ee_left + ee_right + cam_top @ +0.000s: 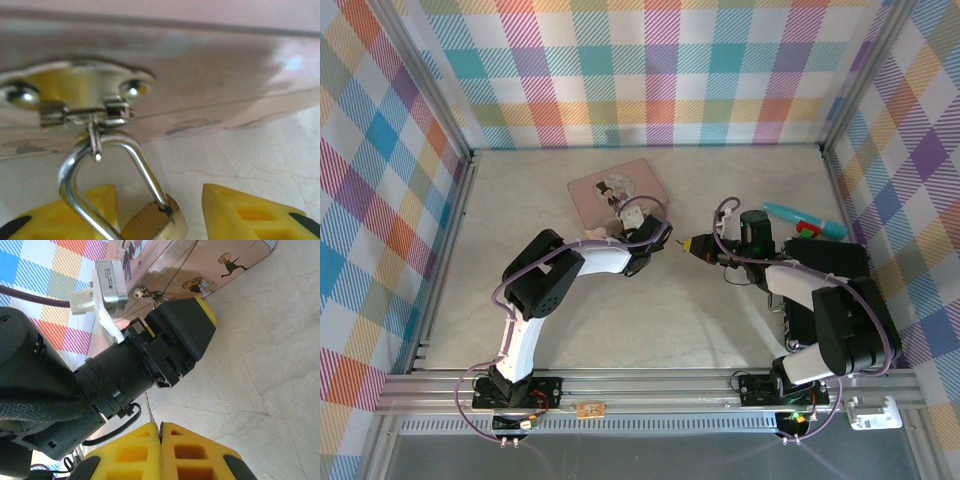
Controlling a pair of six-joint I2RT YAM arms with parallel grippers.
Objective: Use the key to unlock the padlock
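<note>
The brass padlock (152, 225) hangs by its silver shackle (145, 170) from the clasp (85, 112) of a pink tin (200, 65). My left gripper (159, 200) is open, with a yellow finger on each side of the padlock's body. The right-hand finger (250, 215) stands clear of it. My right gripper (160, 424) is shut on the key (149, 407), a thin grey sliver sticking out of its tips toward the left gripper's black body (165, 345). From above, the left gripper (655, 235) sits at the tin's near corner and the right gripper (692, 243) points at it from the right.
The pink tin (615, 190) lies at the back middle of the table. A teal and red pen-like tool (802, 218) lies at the right, behind the right arm. Checked walls close in the back and both sides.
</note>
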